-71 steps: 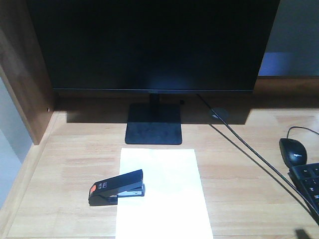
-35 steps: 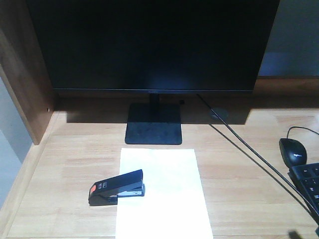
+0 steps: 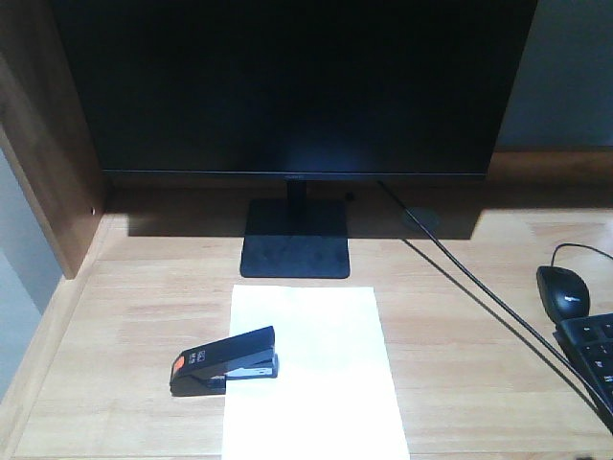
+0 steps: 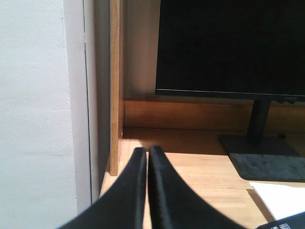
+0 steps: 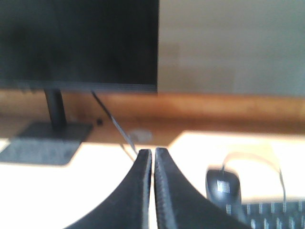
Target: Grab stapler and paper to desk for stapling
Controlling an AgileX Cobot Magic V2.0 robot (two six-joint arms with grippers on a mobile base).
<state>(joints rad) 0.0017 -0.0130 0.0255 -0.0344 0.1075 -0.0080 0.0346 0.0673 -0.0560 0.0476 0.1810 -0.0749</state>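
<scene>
The black stapler [image 3: 225,361] with its orange-red patch lies on the light-wood desk [image 3: 134,297], its jaw end over the left edge of the white paper [image 3: 321,383]. The sheet lies flat in front of the monitor stand. Neither gripper appears in the front view. In the left wrist view my left gripper [image 4: 147,150] is shut and empty above the desk's left side, with a corner of the paper [image 4: 282,199] and a sliver of the stapler [image 4: 291,223] low to its right. My right gripper [image 5: 153,151] is shut and empty above the desk's right part; that view is blurred.
A large black monitor [image 3: 292,86] on a flat stand [image 3: 295,251] fills the back. A cable [image 3: 479,287] runs diagonally to the right front. A black mouse [image 3: 563,292] and keyboard [image 3: 596,356] sit at the right edge. A dark brown side panel [image 3: 38,134] walls the left.
A dark tip at the bottom right edge of the front view has slid down out of the frame. The stapler and the paper have not moved.
</scene>
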